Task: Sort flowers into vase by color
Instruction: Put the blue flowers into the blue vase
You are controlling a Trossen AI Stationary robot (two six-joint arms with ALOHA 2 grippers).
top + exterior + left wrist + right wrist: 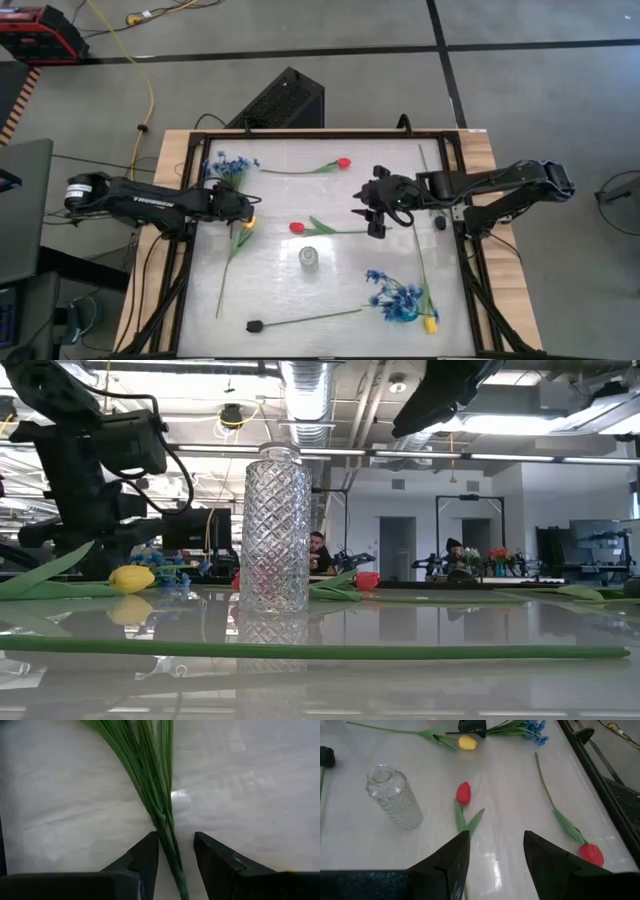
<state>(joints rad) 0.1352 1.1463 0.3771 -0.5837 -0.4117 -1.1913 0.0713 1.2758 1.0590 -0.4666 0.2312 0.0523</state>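
Note:
My left gripper (pixel 245 207) is low over the table's far left, open, one finger on each side of the green stem bundle (pixel 159 795) of a blue flower spray (pixel 228 165); I cannot tell whether a finger touches it. A yellow tulip (pixel 243 226) lies beside it. My right gripper (pixel 375 222) hangs open above the table, right of centre, over a red tulip (pixel 463 793) lying flat. The glass vase (pixel 308 257) stands upright and holds nothing. Another red tulip (pixel 343 162) lies at the far edge.
A second blue spray (pixel 395 296) and a yellow tulip (pixel 430 323) lie at the near right. A black-headed stem (pixel 255 325) lies along the near edge. A dark frame (pixel 185 250) borders the table, and people show in the room behind (pixel 318 550).

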